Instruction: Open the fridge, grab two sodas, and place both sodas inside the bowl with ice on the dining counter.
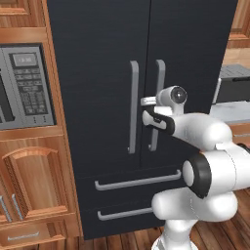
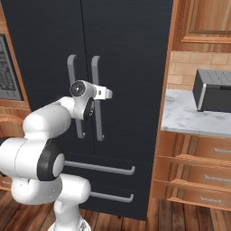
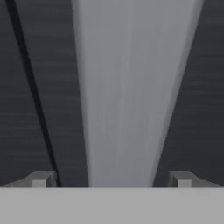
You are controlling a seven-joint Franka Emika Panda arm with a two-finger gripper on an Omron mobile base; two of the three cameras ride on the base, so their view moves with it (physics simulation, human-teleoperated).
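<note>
A white robot arm reaches toward a tall black fridge (image 1: 136, 73) whose two doors are both shut; its gripper (image 3: 111, 179) is spread wide, one fingertip on either side of the grey bar handle (image 3: 131, 96) of the right-hand door, not yet clamped on it. Judging by this, the task is barely begun; opening the door, fetching both sodas and carrying them to the bowl all remain.
</note>
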